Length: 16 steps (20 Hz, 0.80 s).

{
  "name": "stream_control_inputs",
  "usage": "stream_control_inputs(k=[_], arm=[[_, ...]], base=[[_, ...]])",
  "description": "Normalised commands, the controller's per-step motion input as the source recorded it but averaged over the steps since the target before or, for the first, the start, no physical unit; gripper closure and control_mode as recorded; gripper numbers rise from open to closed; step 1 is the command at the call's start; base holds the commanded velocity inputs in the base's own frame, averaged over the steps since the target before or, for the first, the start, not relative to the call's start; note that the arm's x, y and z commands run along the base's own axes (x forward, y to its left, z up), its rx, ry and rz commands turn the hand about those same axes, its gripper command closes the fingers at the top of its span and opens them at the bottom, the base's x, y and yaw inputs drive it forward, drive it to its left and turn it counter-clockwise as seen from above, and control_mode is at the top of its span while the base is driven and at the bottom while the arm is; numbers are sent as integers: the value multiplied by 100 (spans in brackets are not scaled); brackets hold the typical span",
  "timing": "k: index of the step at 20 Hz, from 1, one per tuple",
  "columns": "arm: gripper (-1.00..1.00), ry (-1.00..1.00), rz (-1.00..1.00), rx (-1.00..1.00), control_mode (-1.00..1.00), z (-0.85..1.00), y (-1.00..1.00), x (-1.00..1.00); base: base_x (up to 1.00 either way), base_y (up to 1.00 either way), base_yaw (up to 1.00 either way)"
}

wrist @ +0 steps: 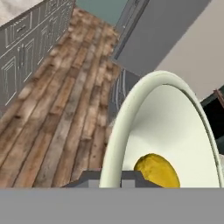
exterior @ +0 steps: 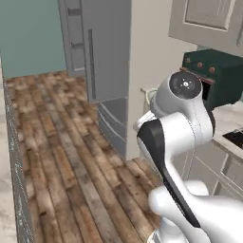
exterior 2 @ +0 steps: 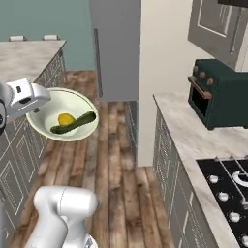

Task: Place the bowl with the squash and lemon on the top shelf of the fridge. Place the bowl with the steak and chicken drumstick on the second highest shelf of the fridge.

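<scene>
the bowl is being held up off the floor, clear of the counters, at about 9 o'clock in the right base view, tilted a little toward the camera. its rim is being pinched by the gripper at its 9 o'clock edge; the jaws are drawn together on that thin rim. inside the bowl, the lemon is lying near the middle and the squash is lying just beside it, stretched from 8 o'clock toward 2 o'clock, its end reaching near the rim. in the hand view the bowl is being seen edge-on at 5 o'clock, with the lemon low inside it.

the fridge is standing at 12 o'clock in the right base view, well apart from the bowl, with its grey door facing the room. in the left base view it is seen at 12 o'clock. a dark green oven is resting on the counter at 3 o'clock.
</scene>
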Motion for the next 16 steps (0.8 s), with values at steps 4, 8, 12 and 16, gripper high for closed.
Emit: stream_control_inputs(k=[4,8,12,16], arm=[[100,0,0,0,100,0,0,0],[100,0,0,0,100,0,0,0],[100,0,0,0,100,0,0,0],[100,0,0,0,100,0,0,0]], base=[[100,54,53],[100,59,48],[100,60,40],[100,33,26]])
